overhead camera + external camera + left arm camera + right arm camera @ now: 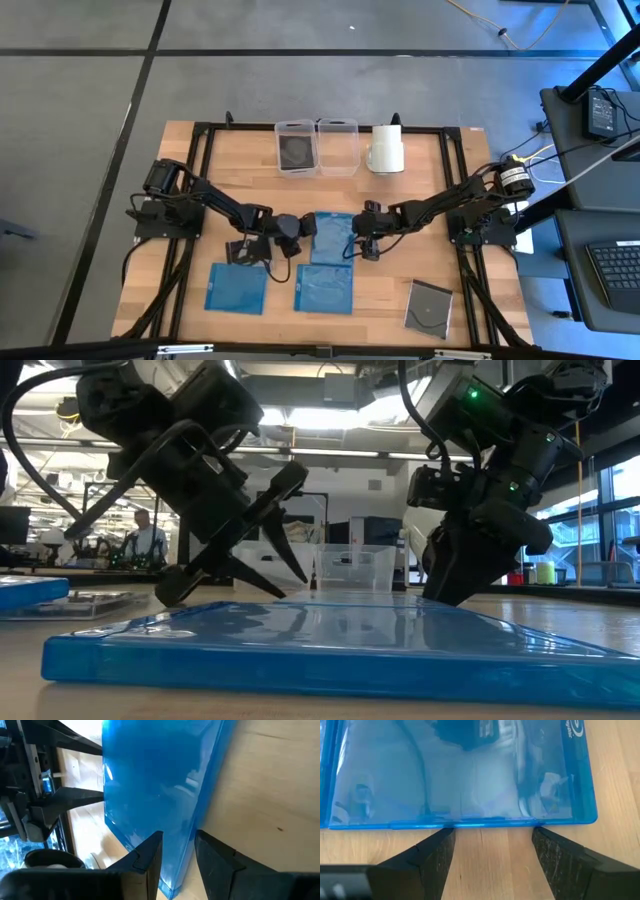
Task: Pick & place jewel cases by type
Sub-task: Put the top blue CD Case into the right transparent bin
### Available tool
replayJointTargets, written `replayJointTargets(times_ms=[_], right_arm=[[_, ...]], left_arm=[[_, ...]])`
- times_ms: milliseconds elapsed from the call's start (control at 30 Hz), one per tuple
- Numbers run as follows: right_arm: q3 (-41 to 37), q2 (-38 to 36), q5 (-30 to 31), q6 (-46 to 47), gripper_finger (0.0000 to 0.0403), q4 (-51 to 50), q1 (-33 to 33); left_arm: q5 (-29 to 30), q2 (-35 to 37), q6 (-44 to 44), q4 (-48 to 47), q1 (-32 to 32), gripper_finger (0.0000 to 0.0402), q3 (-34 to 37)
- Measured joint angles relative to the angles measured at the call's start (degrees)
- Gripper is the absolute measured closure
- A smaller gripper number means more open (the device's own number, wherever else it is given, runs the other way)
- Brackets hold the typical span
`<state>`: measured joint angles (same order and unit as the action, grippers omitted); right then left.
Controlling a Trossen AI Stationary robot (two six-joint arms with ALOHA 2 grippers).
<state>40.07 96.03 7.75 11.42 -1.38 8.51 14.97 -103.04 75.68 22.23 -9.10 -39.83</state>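
My left gripper (303,227) straddles the nine o'clock edge of the middle blue jewel case (331,237), fingers (147,857) parted. My right gripper (360,240), at its three o'clock edge (touching it), stands spread wide on the table (440,270).

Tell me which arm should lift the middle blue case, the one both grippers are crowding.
Left, probably. The left gripper already straddles the edge of the middle blue case, one finger on each side. The right gripper is open too, but its fingertips only reach the case's edge with the wooden table between them.
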Motion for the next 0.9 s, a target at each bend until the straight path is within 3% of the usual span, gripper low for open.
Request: replayJointTargets(times_ms=[900], right_arm=[[-0.24,0.0,-1.07,0.13,0.013,1.68,-0.07]], left_arm=[[1.81,-0.17,-1.47,2.79,-0.61,0.0288,0.24]])
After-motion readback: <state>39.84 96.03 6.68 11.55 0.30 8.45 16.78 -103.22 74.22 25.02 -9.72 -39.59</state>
